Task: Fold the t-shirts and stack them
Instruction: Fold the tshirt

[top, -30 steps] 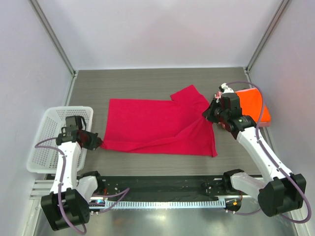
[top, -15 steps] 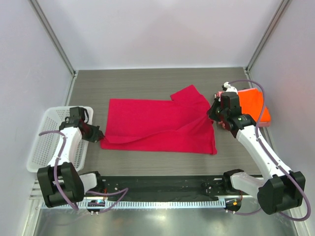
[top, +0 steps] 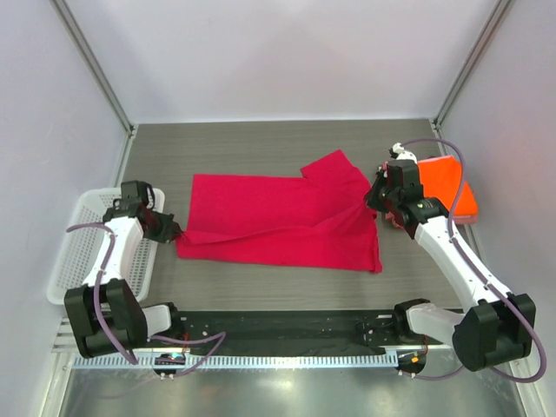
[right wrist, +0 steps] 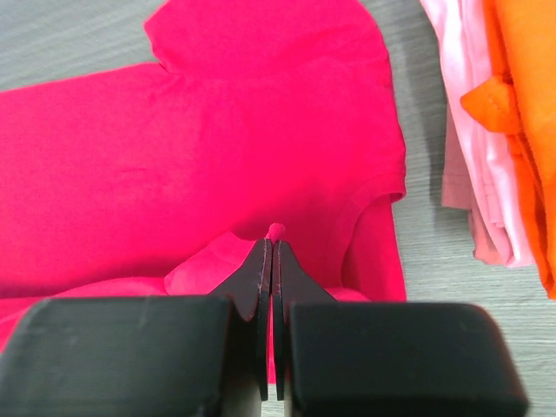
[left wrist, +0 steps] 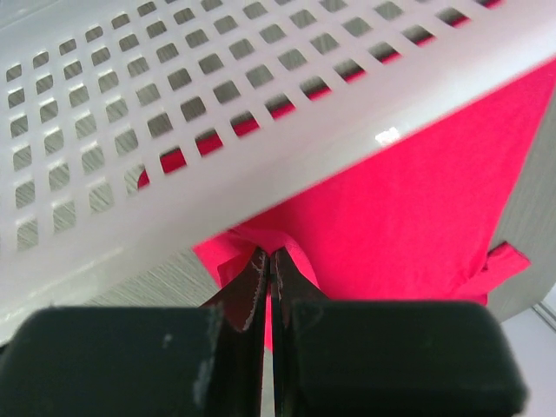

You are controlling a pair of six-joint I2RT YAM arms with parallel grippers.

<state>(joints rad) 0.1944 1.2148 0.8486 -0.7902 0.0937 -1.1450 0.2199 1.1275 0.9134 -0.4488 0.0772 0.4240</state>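
We find the crimson-magenta t-shirt [top: 278, 221] spread across the middle of the grey surface [top: 261, 143], with its long axis running left to right and one short sleeve pointing toward the far right. A diagonal crease runs across the cloth between the two arms. The left end effector [top: 174, 233] has its fingers pressed together on the near-left corner of this shirt. In the left wrist view the pinched hem bunches up directly at the fingertips [left wrist: 259, 276]. This end effector sits just beside the white mesh basket [top: 82, 252], whose rim fills the upper part of that view. The right end effector [top: 375, 201] is likewise clamped with no visible gap between its fingers, gripping a small raised fold of the same shirt near the right sleeve. The right wrist view shows a tuft of cloth at the fingertips [right wrist: 265, 261]. At the right edge of the surface, the folded orange t-shirt [top: 443, 187] lies on top of the folded pale pink t-shirt [right wrist: 469, 130], just beside the crimson shirt and apart from it.
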